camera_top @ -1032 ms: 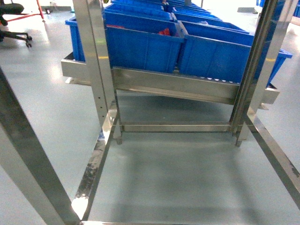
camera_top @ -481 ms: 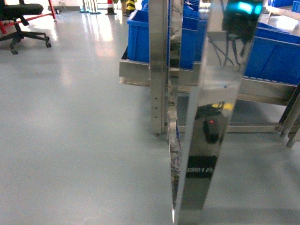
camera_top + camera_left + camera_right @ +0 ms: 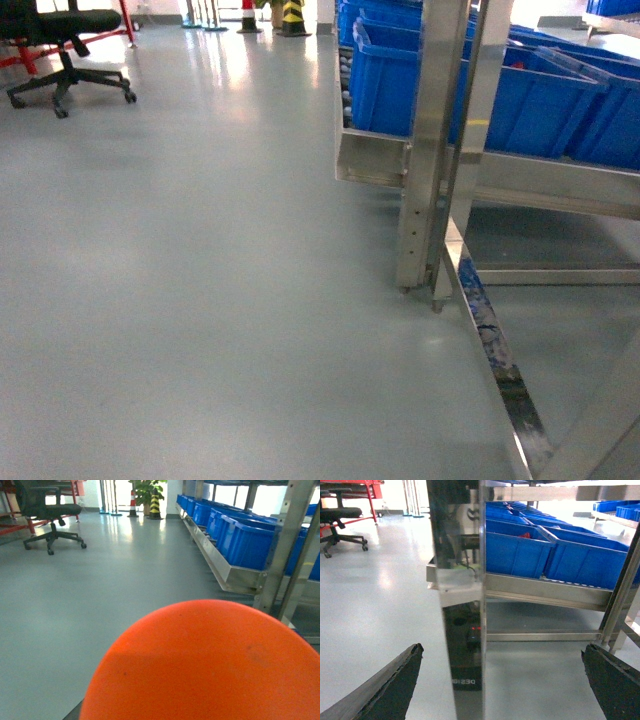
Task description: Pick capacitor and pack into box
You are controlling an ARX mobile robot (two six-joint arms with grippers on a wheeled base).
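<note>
the right gripper [image 3: 502, 680] shows in its own wrist view as two dark fingertips [image 3: 385, 687] at the bottom corners of the picture, spread wide with nothing between them. straight ahead of them stands a polished steel upright [image 3: 462, 605] of the rack, mirror-bright, reflecting a small red light and reversed lettering. to its right a row of blue bins [image 3: 555, 555] sits on the sloped steel shelf [image 3: 545, 591].

the left gripper most likely holds the capacitor: its wrist view is filled in the lower half by a big orange rounded shape [image 3: 200, 665], close to the lens, and no fingers show. above it lie the grey floor [image 3: 100, 590], a black office chair [image 3: 50, 515], a striped traffic cone [image 3: 155, 505] and a potted plant [image 3: 147, 489] at the far end, with the bin rack running along the right.

the pink box is not visible in any view.

in the head view no gripper appears. half a second ago the steel post [image 3: 430, 150] stood dead centre and very near; now it sits further off and right of centre, and the open floor takes the left two thirds. a second ago the view faced the bins squarely through the frame. the chair in the top left corner now shows further in from the picture's edge, with a red frame [image 3: 40, 45] behind it.
</note>
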